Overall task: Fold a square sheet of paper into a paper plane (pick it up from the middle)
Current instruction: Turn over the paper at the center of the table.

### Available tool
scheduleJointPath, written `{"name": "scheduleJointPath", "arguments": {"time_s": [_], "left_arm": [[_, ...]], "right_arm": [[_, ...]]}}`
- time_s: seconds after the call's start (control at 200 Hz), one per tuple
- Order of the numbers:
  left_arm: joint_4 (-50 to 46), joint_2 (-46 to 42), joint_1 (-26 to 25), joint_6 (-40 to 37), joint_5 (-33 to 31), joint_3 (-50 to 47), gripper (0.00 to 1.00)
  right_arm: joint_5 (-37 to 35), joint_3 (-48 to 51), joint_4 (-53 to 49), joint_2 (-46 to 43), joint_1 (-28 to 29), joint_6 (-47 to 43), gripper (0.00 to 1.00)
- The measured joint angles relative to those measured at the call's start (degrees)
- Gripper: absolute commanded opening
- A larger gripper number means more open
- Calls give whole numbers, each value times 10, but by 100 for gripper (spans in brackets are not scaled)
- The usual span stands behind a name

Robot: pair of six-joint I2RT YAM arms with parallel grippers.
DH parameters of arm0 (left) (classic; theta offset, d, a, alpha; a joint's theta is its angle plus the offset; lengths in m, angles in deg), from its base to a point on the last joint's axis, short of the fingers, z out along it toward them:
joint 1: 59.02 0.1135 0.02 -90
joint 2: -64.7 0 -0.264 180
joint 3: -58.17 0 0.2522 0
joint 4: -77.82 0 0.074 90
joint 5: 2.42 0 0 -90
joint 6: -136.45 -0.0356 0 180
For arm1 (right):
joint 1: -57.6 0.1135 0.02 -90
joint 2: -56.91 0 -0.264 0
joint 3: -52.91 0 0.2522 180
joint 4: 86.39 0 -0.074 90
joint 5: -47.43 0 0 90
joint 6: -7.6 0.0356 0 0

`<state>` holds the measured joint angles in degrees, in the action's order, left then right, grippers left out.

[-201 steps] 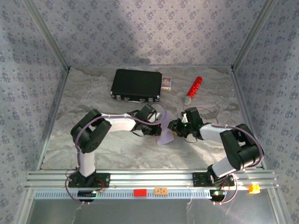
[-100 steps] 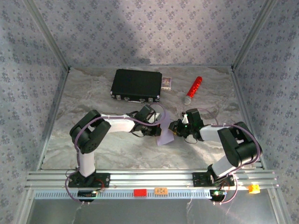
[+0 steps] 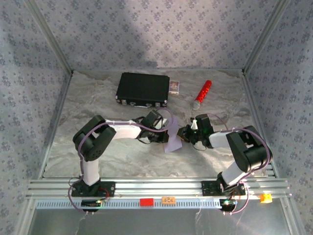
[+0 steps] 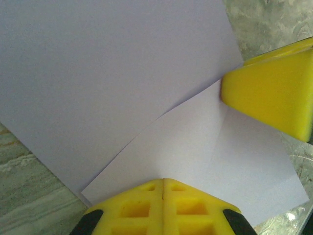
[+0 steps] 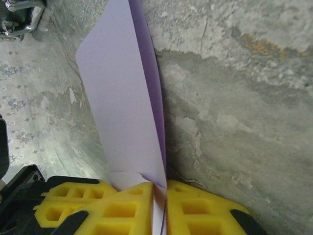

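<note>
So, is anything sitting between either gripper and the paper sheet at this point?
Nothing visible does. The left gripper is shut and rests on top of the square sheet of paper, and the right gripper pinches an edge of it, so both are in direct contact. The paper is held by the right arm on the table.

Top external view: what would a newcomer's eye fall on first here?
The thin pale lilac paper sheet, partly folded, stands out at the middle of the grey marbled table, pinched by the right pincer, with the closed left pincer pressing on it. Behind it lie a flat black rectangular case and a red-and-silver cylinder.
</note>
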<state>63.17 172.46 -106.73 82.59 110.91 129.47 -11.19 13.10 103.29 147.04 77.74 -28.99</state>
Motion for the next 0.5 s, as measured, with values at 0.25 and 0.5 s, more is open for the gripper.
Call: {"name": "scheduleJointPath", "arguments": {"time_s": [0.25,0.5], "left_arm": [[-7,-18,0,10,0,-8,20],[-12,-117,0,9,-39,-35,25]], "right_arm": [[4,2,-2,-4,0,-1,6],[-29,-17,-107,-85,3,-38,6]]}}
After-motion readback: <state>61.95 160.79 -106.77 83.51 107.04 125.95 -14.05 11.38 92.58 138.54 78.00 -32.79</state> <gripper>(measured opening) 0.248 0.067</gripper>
